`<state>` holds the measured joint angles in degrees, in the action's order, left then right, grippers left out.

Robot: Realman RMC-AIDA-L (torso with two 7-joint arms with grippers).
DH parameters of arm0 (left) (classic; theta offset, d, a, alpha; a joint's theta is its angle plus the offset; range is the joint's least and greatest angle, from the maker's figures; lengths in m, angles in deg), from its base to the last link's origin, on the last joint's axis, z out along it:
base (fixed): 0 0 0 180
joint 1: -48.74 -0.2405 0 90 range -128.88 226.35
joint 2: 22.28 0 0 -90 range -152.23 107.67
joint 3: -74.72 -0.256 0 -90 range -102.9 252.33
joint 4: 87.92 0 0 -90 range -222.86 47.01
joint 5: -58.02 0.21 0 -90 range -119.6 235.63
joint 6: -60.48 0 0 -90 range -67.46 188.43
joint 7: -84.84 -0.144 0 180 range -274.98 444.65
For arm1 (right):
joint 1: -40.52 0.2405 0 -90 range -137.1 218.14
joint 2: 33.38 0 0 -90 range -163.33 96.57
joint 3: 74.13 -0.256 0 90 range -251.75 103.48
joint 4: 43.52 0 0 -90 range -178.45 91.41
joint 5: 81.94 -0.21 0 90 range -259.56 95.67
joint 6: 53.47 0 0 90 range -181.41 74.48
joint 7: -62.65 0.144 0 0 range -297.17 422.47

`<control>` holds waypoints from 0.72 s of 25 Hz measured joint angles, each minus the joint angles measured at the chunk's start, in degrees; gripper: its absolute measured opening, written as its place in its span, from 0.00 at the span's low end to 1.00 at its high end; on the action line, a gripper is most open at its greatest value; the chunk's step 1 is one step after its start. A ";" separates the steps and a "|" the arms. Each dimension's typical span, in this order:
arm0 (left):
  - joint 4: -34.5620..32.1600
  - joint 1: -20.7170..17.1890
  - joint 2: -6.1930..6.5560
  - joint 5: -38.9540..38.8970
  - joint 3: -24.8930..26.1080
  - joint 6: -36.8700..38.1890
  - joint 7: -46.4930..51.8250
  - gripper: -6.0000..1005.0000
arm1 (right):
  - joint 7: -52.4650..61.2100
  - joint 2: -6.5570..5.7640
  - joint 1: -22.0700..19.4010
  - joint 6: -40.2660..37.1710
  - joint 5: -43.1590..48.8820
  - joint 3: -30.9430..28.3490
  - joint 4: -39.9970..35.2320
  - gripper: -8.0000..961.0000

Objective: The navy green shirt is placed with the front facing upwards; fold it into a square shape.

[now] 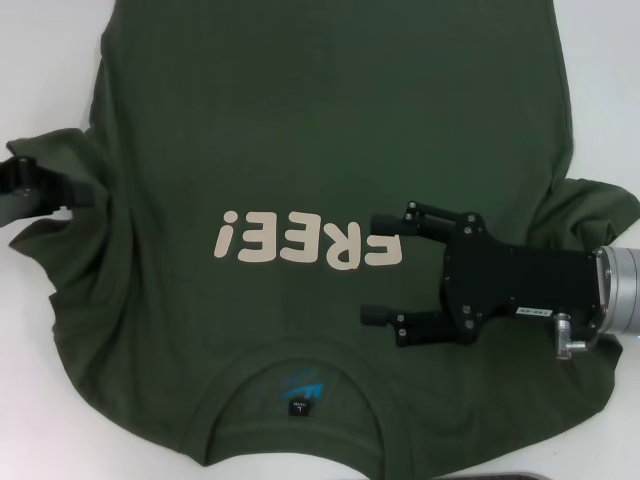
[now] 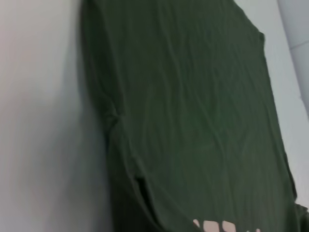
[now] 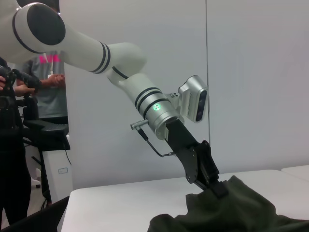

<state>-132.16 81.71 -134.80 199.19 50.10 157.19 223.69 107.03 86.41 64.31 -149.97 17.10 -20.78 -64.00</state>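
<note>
- Left claw (image 1: 60, 190) at the surface's left edge, pinched shut on the shirt's (image 1: 330, 130) left sleeve; the right wrist view shows the cloth bunched up at its tip (image 3: 215, 186).
- Right claw (image 1: 385, 268) wide open, hovering over the chest just beside the "FREE!" lettering (image 1: 305, 240), gripping nothing.
- Shirt lies front up across the white surface (image 1: 45, 60), collar (image 1: 300, 385) at the near edge, hem toward the far edge.
- Step looks like the left sleeve fold: carry the sleeve inward over the body, low and level.
- Keep the pinch on the sleeve alone, so the body layer doesn't drag.
- Right claw could pin the chest; wrinkles near the left sleeve need flattening.
</note>
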 joint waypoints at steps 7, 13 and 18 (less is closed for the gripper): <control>-0.15 0.51 -0.64 -0.04 0.22 -1.63 0.36 0.03 | 0.00 0.00 0.12 0.09 0.00 0.00 0.00 0.96; -0.30 0.21 0.15 -0.03 0.51 -2.64 1.67 0.03 | 0.00 0.00 0.02 0.09 0.00 0.00 0.00 0.96; -2.50 0.26 1.06 0.55 0.54 -2.76 4.43 0.03 | 0.00 0.00 -0.01 0.25 0.00 0.00 0.00 0.96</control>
<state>-134.65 81.97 -133.74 199.74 50.64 154.43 228.12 107.03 86.41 64.30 -149.72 17.11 -20.79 -64.00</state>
